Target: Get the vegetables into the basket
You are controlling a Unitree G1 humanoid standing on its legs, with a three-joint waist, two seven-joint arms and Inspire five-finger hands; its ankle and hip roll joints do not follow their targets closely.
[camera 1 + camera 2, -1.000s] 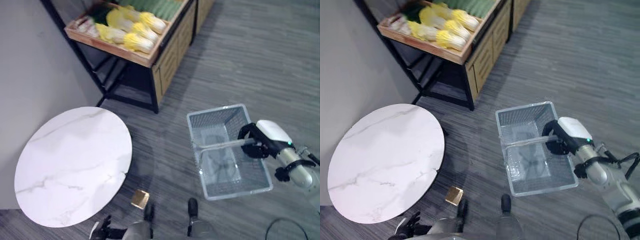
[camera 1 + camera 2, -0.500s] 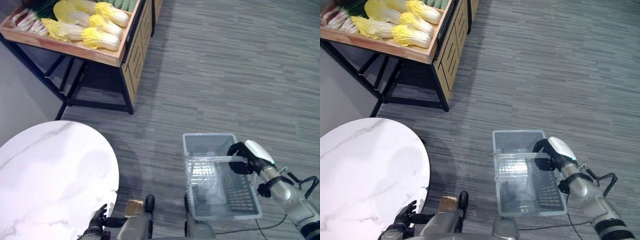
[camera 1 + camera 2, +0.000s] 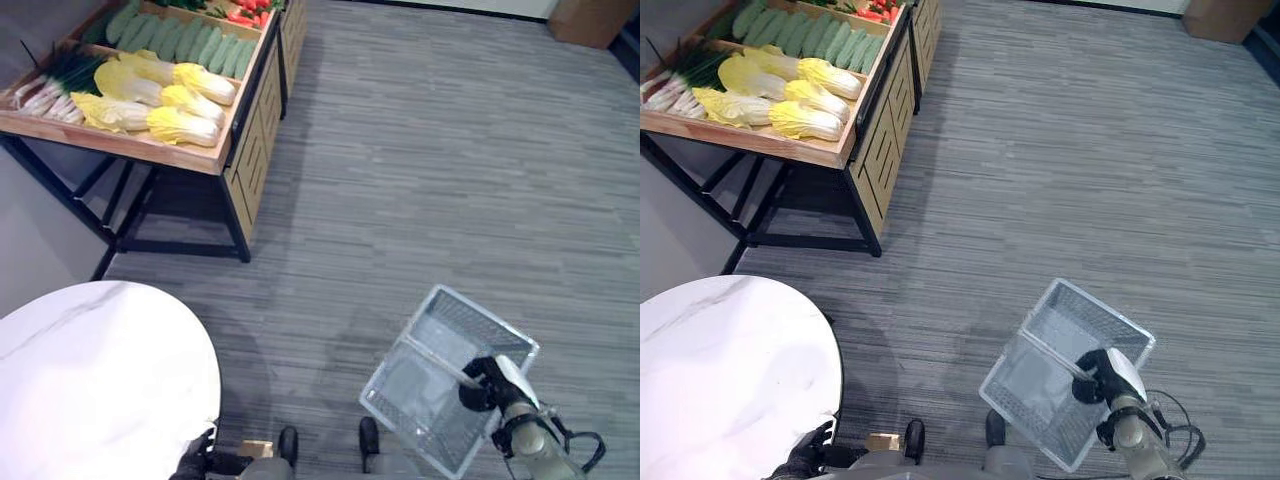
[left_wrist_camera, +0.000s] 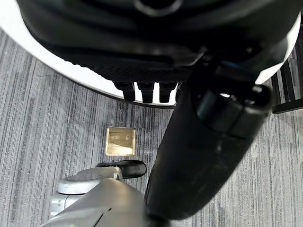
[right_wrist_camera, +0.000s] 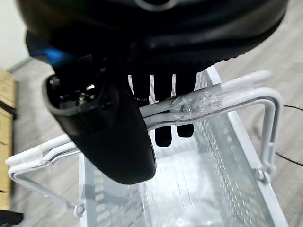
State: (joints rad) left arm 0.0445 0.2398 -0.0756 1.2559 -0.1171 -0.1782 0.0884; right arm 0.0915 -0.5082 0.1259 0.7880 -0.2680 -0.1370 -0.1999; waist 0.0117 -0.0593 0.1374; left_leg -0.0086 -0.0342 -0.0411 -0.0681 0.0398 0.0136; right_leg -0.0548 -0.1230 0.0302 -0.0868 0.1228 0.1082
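R hand (image 3: pixel 1102 377), fingers curled round the handle (image 5: pixel 208 99) of the pale plastic basket (image 3: pixel 445 395), carries it low over the grey striped carpet floor (image 3: pixel 430 180). Basket is rectangular, tilted; its long axis runs diagonally, from the corner nearest the robot on the L out to the far corner on the R. Nothing lies inside that can be made out. Handle crosses the basket's middle, w/ clear tape wrapped on it by the fingers.

L hand (image 3: pixel 195 465) hangs low, well L of the basket, beside the edge of the round white marble-look surface (image 3: pixel 95 385); wrist view shows its fingers (image 4: pixel 142 91) roughly straight, holding nothing. Small tan square block (image 4: pixel 120 141) lies on the floor between the surface & basket.

Far beyond the basket, up-L: wooden tray on a black-framed stand (image 3: pixel 130 145). On it yellow napa cabbages (image 3: pixel 160 100), long axes roughly side to side, pale ends to the R; green onions (image 3: pixel 50 85) at the L end; green cucumbers (image 3: pixel 185 40) behind; red vegetables (image 3: pixel 250 12) farthest.
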